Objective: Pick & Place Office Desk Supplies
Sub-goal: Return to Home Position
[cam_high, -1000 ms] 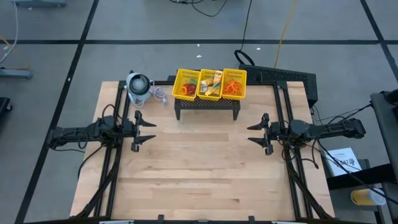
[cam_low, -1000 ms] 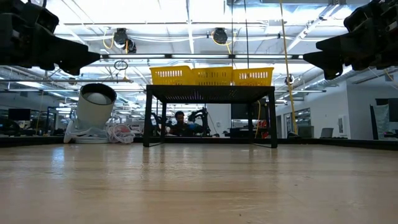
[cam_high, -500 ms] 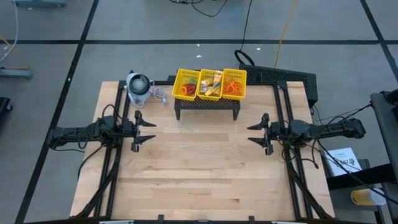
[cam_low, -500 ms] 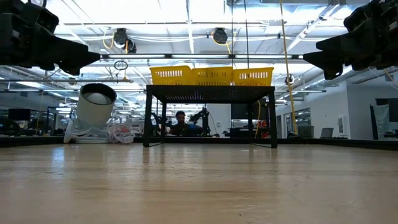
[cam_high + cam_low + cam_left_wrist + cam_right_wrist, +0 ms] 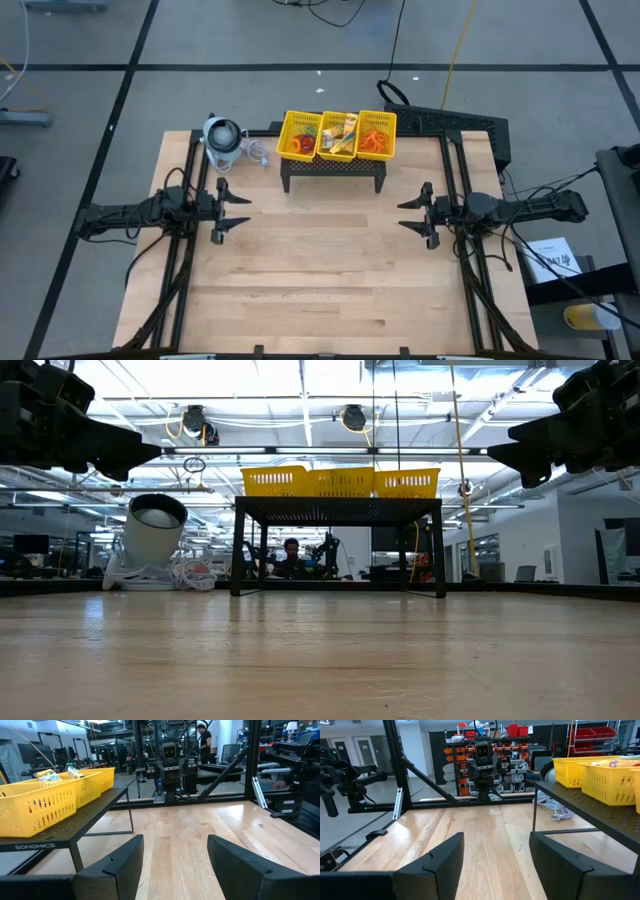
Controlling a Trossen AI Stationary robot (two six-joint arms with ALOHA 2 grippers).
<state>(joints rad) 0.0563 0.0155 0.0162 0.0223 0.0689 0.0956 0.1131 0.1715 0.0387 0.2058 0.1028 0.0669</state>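
Task looks near done: no supplies loose on table [image 5: 320, 280]. All sit in yellow basket [image 5: 285, 132] on black shelf [image 5: 333, 169] at far edge. Left bin: red and green rings [image 5: 303, 144]. Middle: yellow packets [image 5: 338, 136]. Right: orange rubber bands [image 5: 376, 140]. Left end effector [image 5: 238, 210] and right end effector [image 5: 405, 216] hover at table sides, fingers spread, holding nothing. Judged remaining: parking arms only.

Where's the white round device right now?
High view: the device sits near the table's upper-left corner, just left of the black shelf holding the yellow basket.
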